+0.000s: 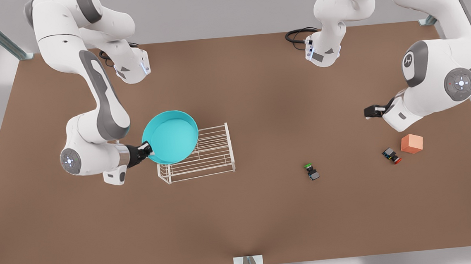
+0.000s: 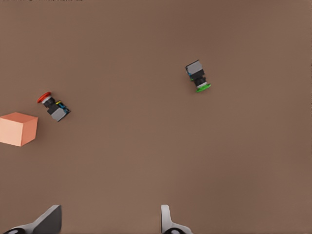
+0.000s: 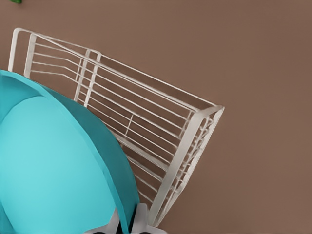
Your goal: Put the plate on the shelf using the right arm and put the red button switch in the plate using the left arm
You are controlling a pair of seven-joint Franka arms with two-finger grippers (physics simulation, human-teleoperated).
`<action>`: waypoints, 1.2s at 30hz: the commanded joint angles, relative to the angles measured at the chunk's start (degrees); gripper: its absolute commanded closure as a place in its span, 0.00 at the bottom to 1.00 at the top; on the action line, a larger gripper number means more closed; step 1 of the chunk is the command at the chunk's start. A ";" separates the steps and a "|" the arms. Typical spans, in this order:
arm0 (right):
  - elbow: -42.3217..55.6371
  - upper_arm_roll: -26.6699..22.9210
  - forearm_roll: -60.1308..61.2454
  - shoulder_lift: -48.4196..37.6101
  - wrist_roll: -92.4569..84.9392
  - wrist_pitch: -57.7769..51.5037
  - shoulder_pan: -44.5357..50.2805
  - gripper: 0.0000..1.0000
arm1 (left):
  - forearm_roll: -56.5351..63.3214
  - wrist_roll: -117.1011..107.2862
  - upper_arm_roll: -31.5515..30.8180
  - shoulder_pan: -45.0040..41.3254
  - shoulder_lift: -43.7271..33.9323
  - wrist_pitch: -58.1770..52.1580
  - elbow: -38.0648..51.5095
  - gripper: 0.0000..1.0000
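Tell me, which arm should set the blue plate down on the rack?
The right arm. The right gripper already pinches the plate by its rim over the shelf. The left gripper hangs open far off, above the table near the red button switch.

plate (image 1: 170,136): smooth, matt turquoise | shelf (image 1: 214,155): thin white wire | table (image 1: 241,214): matt brown

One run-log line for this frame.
right gripper: holds plate over shelf | left gripper: open, waiting | red button switch: on table
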 commanded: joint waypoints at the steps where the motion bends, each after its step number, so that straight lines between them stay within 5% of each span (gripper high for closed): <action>1: 0.27 0.04 -0.59 0.88 15.73 2.51 0.76 0.87 | -1.19 0.73 -0.22 -0.26 0.79 6.72 -0.11 0.00; 24: -2.54 -0.05 -0.59 4.75 18.90 10.95 4.54 0.85 | 1.45 -3.66 0.13 -2.37 0.97 10.32 1.12 0.00; 25: -2.72 -0.05 -0.59 4.30 18.90 10.86 4.54 0.77 | 1.36 -3.84 0.13 -2.37 0.88 10.24 1.03 0.00; 26: -2.72 -0.13 -0.33 4.22 19.07 10.86 4.62 0.41 | 1.27 -3.84 0.31 -2.28 0.35 8.57 1.12 0.00; 28: -2.63 -0.13 -0.24 3.69 20.13 10.25 4.54 0.00 | 1.36 -4.63 0.66 -2.10 0.00 7.77 1.20 0.00; 33: -0.97 -1.36 1.87 -4.75 21.01 0.85 4.27 0.00 | 0.66 -4.63 0.05 -2.37 -0.26 6.37 -0.02 0.00; 36: 10.02 -4.35 -1.81 -5.19 21.98 -10.14 4.27 0.00 | 0.92 -4.63 -2.06 -2.72 -0.79 13.92 -4.50 0.00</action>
